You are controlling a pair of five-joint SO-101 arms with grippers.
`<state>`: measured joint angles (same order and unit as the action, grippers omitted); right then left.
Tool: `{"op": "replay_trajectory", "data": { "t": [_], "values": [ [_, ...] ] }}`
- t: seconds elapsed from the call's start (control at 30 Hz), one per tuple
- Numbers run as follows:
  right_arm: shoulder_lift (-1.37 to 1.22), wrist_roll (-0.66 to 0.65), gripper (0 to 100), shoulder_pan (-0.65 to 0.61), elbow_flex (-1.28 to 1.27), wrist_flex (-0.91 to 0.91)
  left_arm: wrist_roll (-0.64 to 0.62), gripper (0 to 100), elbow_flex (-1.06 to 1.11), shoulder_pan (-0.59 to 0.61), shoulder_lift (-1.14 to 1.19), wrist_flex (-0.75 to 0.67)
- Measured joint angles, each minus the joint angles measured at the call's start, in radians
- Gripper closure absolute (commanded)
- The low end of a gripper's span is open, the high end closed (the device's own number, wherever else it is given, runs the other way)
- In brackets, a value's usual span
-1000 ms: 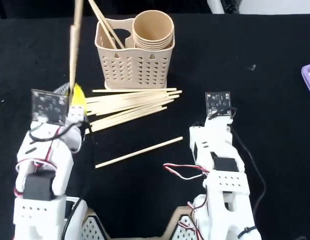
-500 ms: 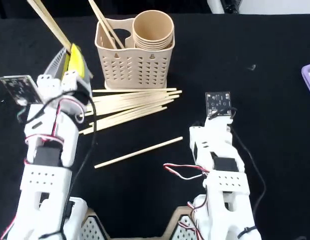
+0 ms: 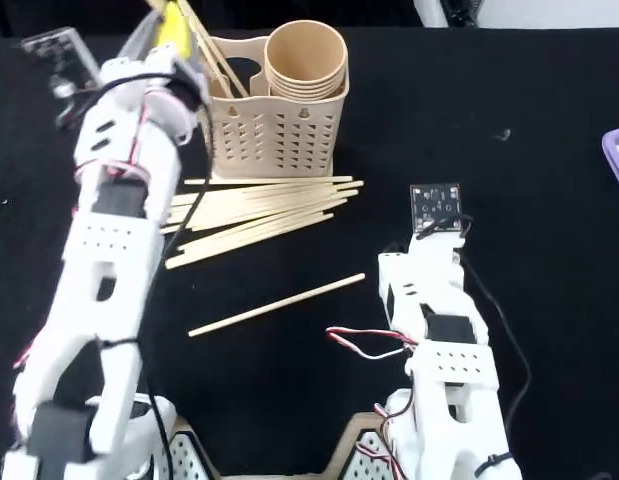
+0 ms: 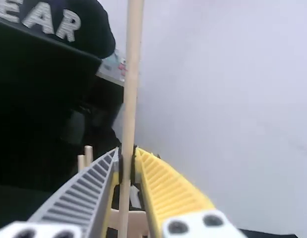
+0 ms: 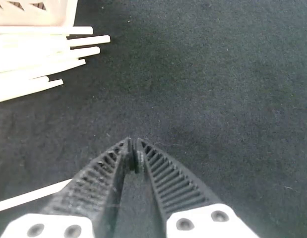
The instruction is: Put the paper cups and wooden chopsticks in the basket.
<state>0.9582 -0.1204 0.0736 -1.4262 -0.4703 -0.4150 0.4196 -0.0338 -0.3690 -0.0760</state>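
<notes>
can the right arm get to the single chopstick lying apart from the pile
Probably yes: the single chopstick lies alone on the black table, its end near the right gripper, nothing between them. That gripper is shut, so it would need to open first.

Stacked tan paper cups (image 3: 306, 58) sit in the right compartment of a beige plastic basket (image 3: 274, 135), pale wooden chopsticks (image 3: 259, 210) heaped just before it, one lone chopstick (image 3: 277, 305) farther forward.
</notes>
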Motion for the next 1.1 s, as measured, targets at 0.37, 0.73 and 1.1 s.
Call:
{"op": "replay_trajectory", "data": {
  "t": [0.37, 0.73, 1.1],
  "values": [
    [0.000, 0.000, 98.7, 0.000, 0.000, 0.000, 0.000, 97, -0.051, -0.060, 0.103, 0.000],
    [0.000, 0.000, 98.7, 0.000, 0.000, 0.000, 0.167, 97, 0.107, -0.064, 0.103, -0.003],
    [0.000, 0.000, 98.7, 0.000, 0.000, 0.000, 0.169, 97, 0.132, -0.064, 0.170, -0.034]
  ]
}}
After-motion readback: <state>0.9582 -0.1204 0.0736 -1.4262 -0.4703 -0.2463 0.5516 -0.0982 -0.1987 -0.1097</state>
